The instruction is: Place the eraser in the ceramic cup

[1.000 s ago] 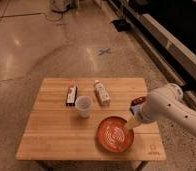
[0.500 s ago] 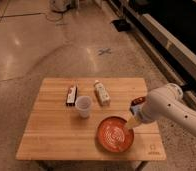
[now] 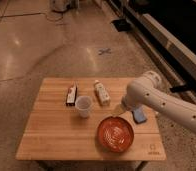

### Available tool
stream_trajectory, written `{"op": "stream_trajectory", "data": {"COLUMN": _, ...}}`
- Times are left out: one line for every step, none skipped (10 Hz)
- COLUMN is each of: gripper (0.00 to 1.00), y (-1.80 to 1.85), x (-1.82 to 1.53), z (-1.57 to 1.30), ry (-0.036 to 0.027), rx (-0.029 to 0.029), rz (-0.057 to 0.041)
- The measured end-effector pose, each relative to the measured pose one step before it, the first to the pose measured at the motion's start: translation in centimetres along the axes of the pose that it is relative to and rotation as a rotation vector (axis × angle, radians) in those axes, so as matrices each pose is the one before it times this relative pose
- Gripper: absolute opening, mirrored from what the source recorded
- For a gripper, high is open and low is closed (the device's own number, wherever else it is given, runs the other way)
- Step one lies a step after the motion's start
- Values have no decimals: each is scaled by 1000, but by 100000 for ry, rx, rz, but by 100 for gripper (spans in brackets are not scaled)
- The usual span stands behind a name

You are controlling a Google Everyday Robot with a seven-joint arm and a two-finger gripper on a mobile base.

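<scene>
The eraser (image 3: pixel 71 94) is a small dark block with a white patch, lying on the wooden table (image 3: pixel 51 140) at the back left. The white ceramic cup (image 3: pixel 83 106) stands upright just to the right and in front of it. My gripper (image 3: pixel 122 109) sits at the end of the white arm (image 3: pixel 161 102) over the right half of the table, above the far rim of the orange-red bowl. It is well to the right of the cup and the eraser.
A pale bottle with a yellowish label (image 3: pixel 101 93) lies right of the eraser. An orange-red bowl with white swirls (image 3: pixel 115 134) sits at the front right. A small flat blue object (image 3: pixel 138 116) lies behind the bowl, under the arm. Bare floor surrounds the table.
</scene>
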State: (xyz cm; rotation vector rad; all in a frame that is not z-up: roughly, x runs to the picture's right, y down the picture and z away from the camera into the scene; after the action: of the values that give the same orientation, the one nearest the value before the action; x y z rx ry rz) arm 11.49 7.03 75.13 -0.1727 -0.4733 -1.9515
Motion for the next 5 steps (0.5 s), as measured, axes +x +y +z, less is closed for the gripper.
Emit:
{"op": "stream_trajectory", "data": {"gripper": 80, "y": -842, "x": 2591, "z": -202, "ry": 2162, "rx": -1573, "rz": -1922}}
{"op": "stream_trajectory", "data": {"gripper": 80, "y": -751, "x": 2103, "z": -258, "ry": 1726, "rx": -1003, "rz": -1935}}
{"op": "stream_trajectory", "data": {"gripper": 80, "y": -626, "x": 1609, "z": -224, "ry": 1158, "rx": -391, "rz": -1494}}
{"op": "stream_trajectory", "data": {"gripper": 80, "y": -977, "x": 2169, "z": -375, "ry": 1388, "rx": 41, "rz": -1907}}
{"op": "stream_trajectory", "data": {"gripper": 80, "y": -915, "x": 1826, "z": -265, "ry": 968, "rx": 96, "rz": -2005}}
